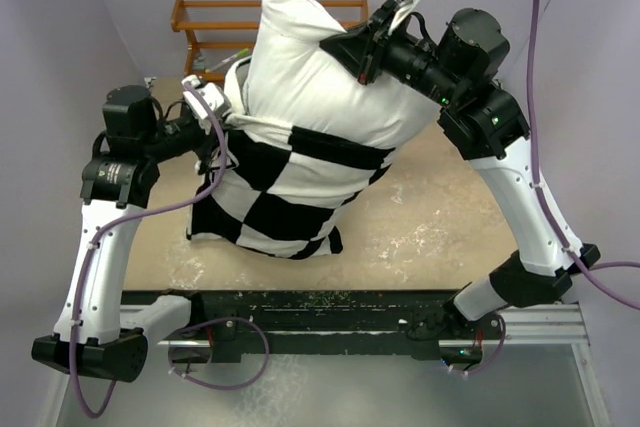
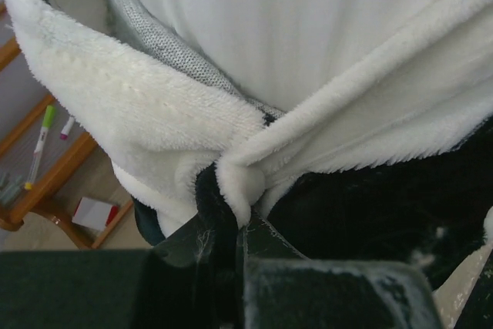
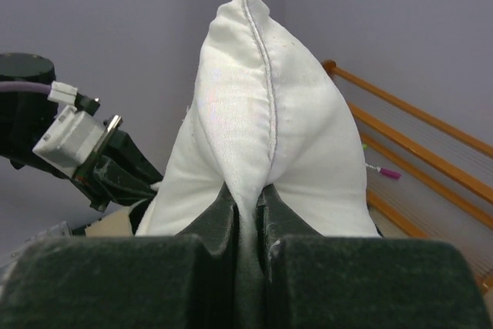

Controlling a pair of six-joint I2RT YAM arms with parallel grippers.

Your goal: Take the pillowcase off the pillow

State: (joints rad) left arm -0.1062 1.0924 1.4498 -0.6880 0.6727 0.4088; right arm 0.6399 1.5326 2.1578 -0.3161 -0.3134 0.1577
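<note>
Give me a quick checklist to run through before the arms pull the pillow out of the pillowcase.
1. The right gripper is shut on the pillow seam: ok.
2. The left gripper is shut on the pillowcase rim: ok.
3. The left gripper pinches pillowcase only, no pillow fabric: cannot tell.
4. The pillow is fully out: not ok, its lower part sits inside the pillowcase.
5. The pillow is clear of the wooden rack behind it: cannot tell.

Pillowcase (image 1: 285,202): you have big black-and-white checkerboard squares outside and a grey knit inside. Pillow (image 1: 320,77): plain white. Rack (image 1: 215,22) at your bench's far edge: orange-brown wood. Bench top (image 1: 440,217): mottled tan. Cables (image 1: 536,67): purple. Walls (image 1: 60,27): pale lilac.
</note>
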